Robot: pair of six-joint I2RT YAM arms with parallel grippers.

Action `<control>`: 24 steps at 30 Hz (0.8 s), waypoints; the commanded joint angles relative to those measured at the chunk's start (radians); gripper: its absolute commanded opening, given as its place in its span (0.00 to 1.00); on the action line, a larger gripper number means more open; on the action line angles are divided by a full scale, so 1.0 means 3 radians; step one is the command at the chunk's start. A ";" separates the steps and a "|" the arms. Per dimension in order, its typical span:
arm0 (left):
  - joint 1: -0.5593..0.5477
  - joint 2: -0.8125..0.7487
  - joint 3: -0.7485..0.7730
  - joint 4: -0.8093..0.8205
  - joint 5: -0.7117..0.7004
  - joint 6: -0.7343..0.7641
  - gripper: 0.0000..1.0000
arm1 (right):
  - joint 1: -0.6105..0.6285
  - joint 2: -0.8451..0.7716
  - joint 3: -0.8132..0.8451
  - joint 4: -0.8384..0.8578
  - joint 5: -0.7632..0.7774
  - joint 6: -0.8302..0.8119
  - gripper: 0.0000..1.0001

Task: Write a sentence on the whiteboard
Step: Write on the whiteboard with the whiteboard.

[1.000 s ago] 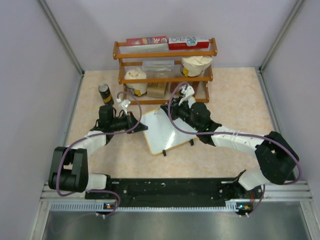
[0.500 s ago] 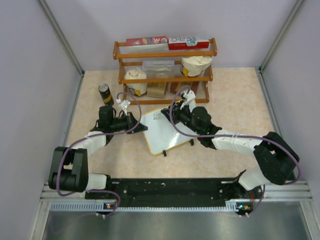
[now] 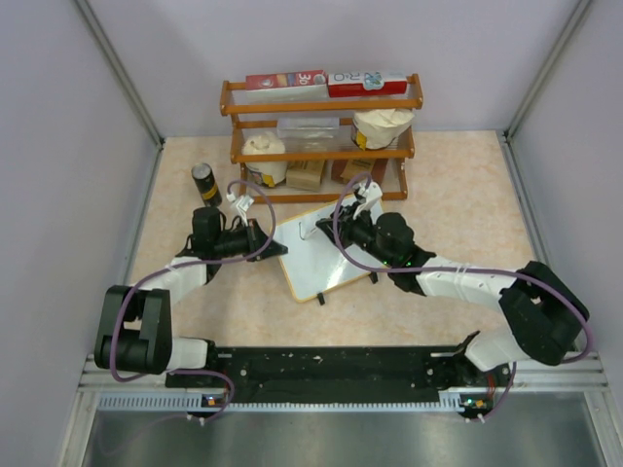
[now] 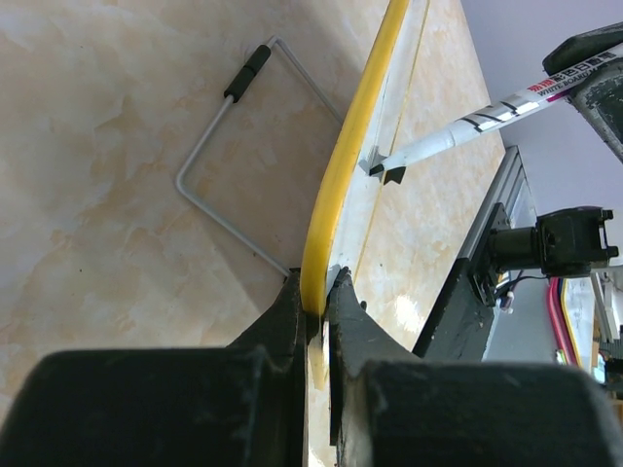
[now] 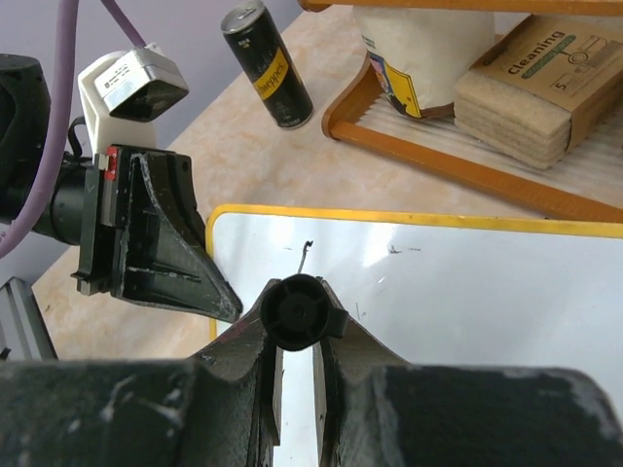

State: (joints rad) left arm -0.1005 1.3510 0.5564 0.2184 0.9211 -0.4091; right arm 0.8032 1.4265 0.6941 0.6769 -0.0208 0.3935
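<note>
We are finding the whiteboard (image 3: 321,255) propped up at table centre, skewed to the table edges. L gripper (image 4: 316,292) is pinching the board's rim at its 9 o'clock edge, with one jaw pressed on each face of the frame. We are judging this a bracing hold, so the board isn't sliding under pen pressure. R gripper (image 5: 295,326) is clamping the marker (image 4: 487,115) across its barrel, jaws tight on it. The tip is pointing down at the board's 11 o'clock corner, a sensible start pt for a line of script. Per L wrist view the tip is sitting at the surface; contact looks made, but we aren't confirming it. Re the sentence: only a short stroke (image 5: 307,255) is showing, so writing is barely starting. Rack (image 3: 321,136) is standing at 12 o'clock of the board and can (image 3: 204,182) at 10 o'clock, both apart from the pen path.
</note>
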 commanded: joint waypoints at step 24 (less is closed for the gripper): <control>0.0008 -0.0044 -0.0280 0.0095 -0.0662 0.0351 0.00 | -0.0039 0.0082 0.0642 -0.0324 0.0141 0.0008 0.00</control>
State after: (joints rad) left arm -0.1009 1.3193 0.5076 0.2848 0.9230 -0.4255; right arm 0.7959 1.4170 0.8268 0.5716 0.0029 0.3946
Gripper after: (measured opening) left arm 0.054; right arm 0.114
